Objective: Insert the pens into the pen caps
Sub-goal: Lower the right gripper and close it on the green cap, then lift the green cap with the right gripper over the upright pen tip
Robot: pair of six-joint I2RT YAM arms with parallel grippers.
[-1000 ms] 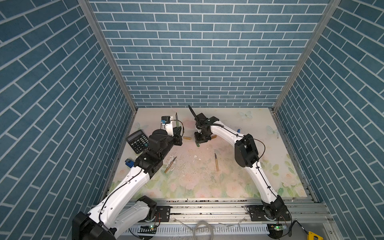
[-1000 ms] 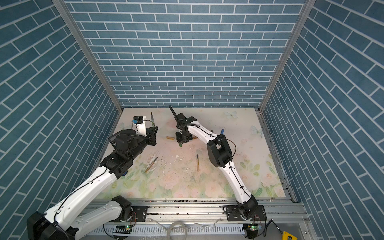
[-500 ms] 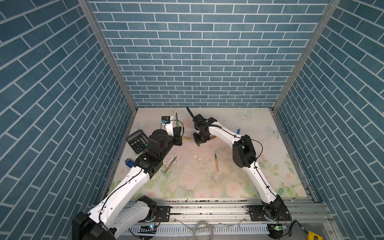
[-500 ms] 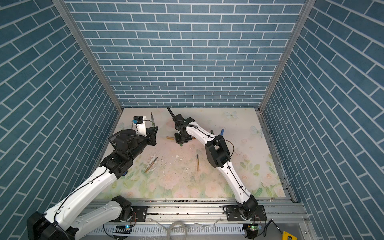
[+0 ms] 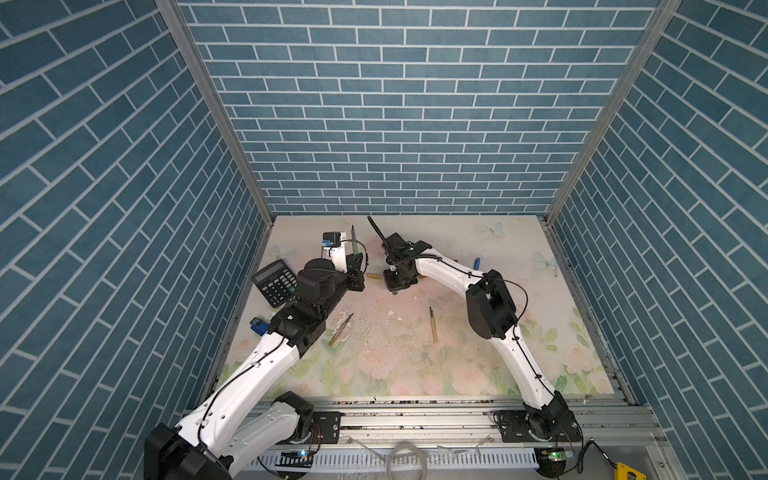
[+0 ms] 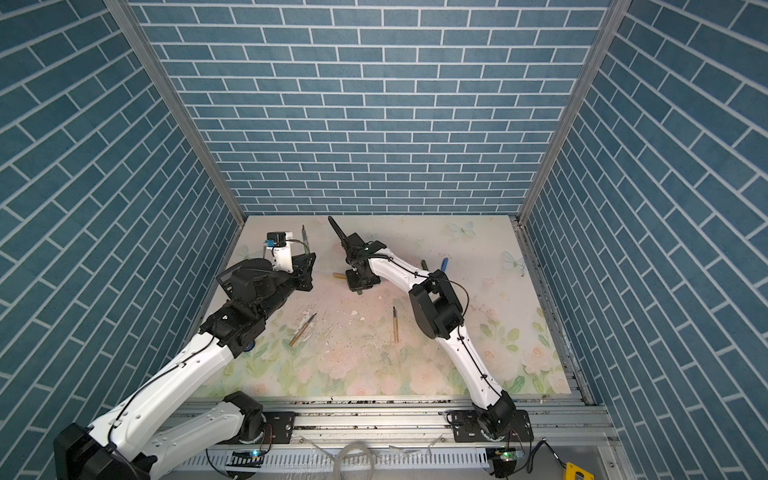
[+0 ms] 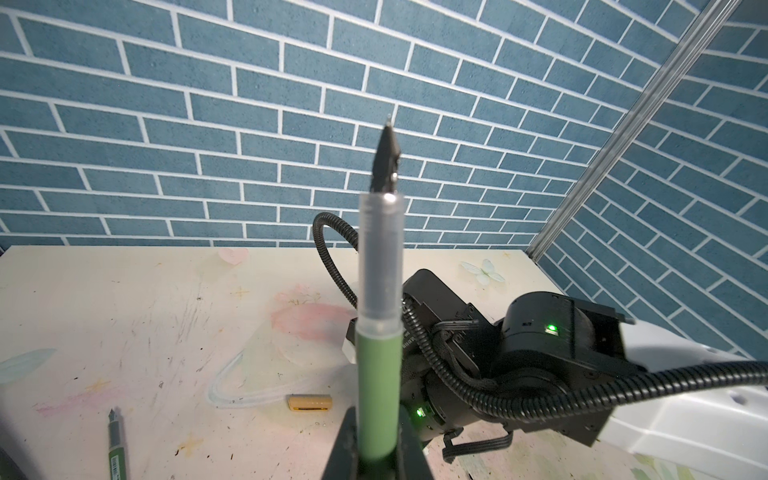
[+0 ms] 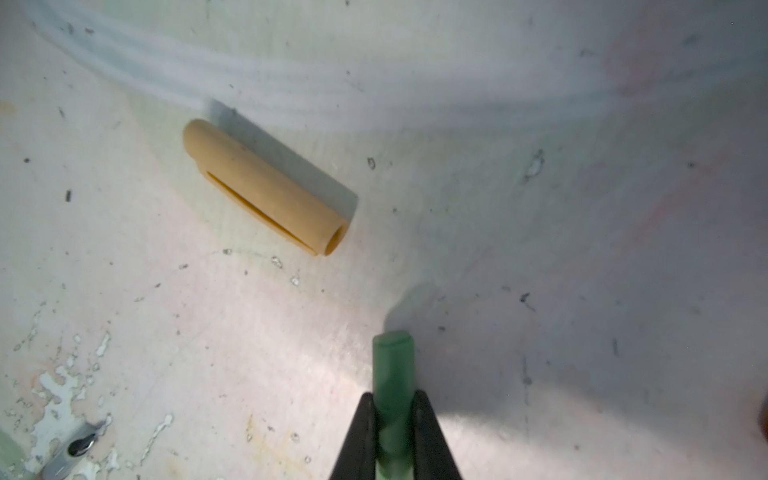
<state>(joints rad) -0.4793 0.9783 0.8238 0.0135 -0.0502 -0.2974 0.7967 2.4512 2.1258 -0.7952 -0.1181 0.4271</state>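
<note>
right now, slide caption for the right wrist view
Right end effector grips a stubby green cap near a loose tan cap

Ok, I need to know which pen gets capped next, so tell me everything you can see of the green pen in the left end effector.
The green pen has a matte green barrel, a clear frosted grip section and a black tapered nib section ending in a small metal point. It is uncapped. The left end effector is shut on its barrel, and the tip points up and away, clear of the table. Its rear end is hidden, and nothing else seems to touch it.
</note>
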